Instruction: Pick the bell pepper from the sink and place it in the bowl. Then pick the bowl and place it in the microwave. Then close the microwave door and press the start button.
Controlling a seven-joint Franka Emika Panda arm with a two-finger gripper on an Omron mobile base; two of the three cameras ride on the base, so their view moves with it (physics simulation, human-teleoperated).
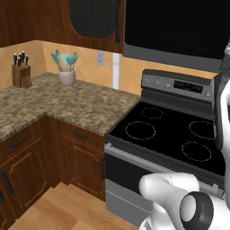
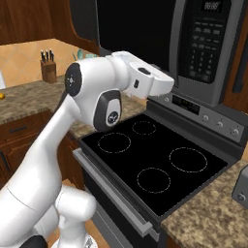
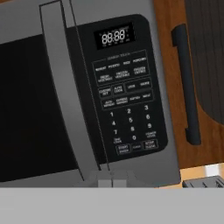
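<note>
Door [image 3: 39, 105] looks shut, so the start press is in hand: pincer [image 3: 110, 183], closed and empty, must reach the start button [image 3: 124, 149].

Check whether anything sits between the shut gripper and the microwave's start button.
Nothing visible does. In the hand view the gripper faces the microwave with its door closed, and the keypad with the start button in its bottom row lies bare just beyond the fingertips.
</note>
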